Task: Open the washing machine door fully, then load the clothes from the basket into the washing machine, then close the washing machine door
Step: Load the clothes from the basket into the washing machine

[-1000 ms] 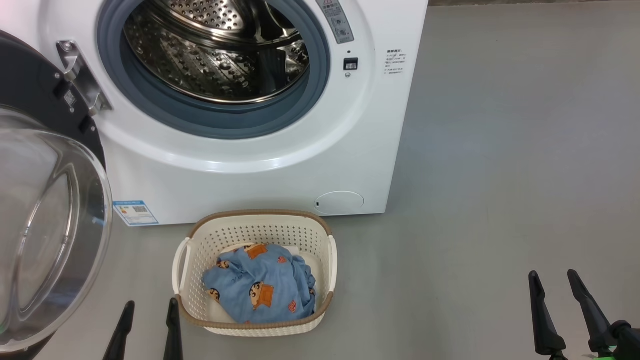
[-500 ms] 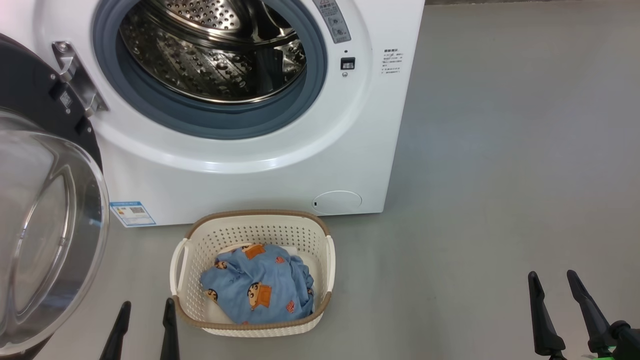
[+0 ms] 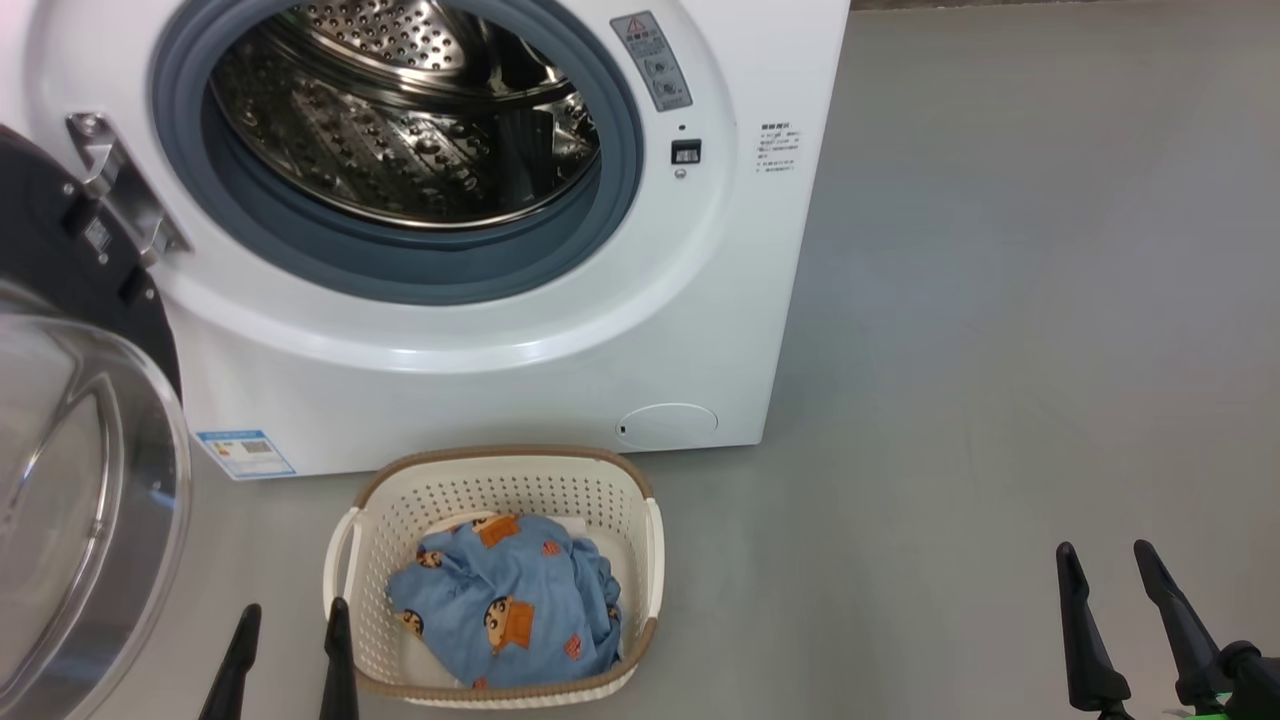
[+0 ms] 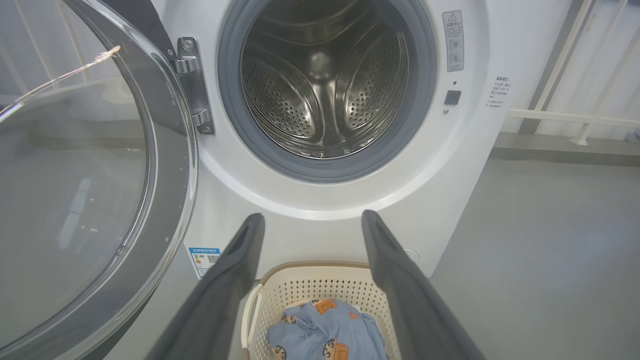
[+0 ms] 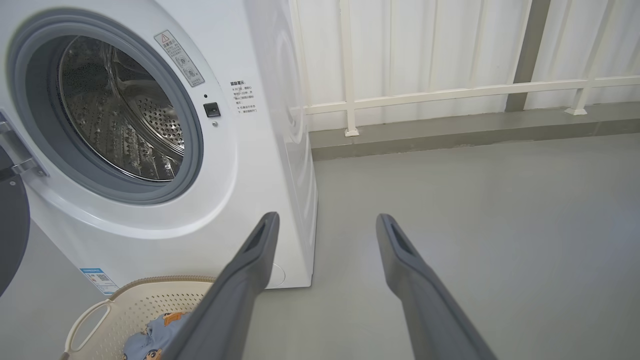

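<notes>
With jaws spread and empty on my left gripper (image 3: 294, 607) and right gripper (image 3: 1104, 547), I'd pinch a raised fold atop the clothes (image 3: 505, 600), bunched in the basket (image 3: 500, 488) at lower centre of the frame, judging them soft, light and floppy.

Grey sticker (image 3: 651, 60) with red warning triangle on washer (image 3: 480, 400) front, small black print (image 3: 782, 148) beside it, unreadable, blue label (image 3: 245, 453) with QR code at lower left corner, wording illegible

Light-blue clothes (image 3: 505, 600) with orange-and-black cartoon figures, cream perforated basket (image 3: 500, 490), white washing machine (image 3: 480, 370)
</notes>
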Robot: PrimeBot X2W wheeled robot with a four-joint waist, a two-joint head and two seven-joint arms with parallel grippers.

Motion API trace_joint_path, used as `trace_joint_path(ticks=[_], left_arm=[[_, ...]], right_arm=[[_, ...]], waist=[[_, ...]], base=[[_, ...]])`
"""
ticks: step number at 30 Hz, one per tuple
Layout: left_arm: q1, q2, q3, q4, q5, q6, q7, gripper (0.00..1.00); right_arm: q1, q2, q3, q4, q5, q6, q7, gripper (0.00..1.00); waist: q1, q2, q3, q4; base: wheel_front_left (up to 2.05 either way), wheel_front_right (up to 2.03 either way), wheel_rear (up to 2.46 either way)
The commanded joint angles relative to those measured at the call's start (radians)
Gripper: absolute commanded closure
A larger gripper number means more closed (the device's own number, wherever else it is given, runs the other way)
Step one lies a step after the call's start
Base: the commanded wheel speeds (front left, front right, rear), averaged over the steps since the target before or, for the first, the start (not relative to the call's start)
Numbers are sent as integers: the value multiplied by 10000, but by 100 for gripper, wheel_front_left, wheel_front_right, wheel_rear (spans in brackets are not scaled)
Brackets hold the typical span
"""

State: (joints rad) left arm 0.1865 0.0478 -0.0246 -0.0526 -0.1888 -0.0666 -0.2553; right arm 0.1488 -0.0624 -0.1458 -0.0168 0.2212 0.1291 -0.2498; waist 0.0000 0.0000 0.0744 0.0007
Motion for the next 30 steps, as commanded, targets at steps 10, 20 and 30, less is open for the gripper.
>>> trace_joint_path(ticks=[10, 20, 30], left_arm=[[-261, 24, 367, -146, 5, 17, -65, 0], [-357, 24, 431, -141, 134, 89, -65, 0], [-396, 24, 361, -135, 270, 62, -65, 0]], right_arm=[[-137, -107, 190, -268, -136, 16, -120, 0], [-187, -95, 196, -293, -141, 16, -120, 0], [-222, -70, 222, -309, -148, 16, -120, 0]], waist=[[0, 0, 91, 7], [0, 0, 219, 4], [0, 0, 321, -26]], base=[[90, -90, 0], [58, -58, 0], [1, -1, 0]])
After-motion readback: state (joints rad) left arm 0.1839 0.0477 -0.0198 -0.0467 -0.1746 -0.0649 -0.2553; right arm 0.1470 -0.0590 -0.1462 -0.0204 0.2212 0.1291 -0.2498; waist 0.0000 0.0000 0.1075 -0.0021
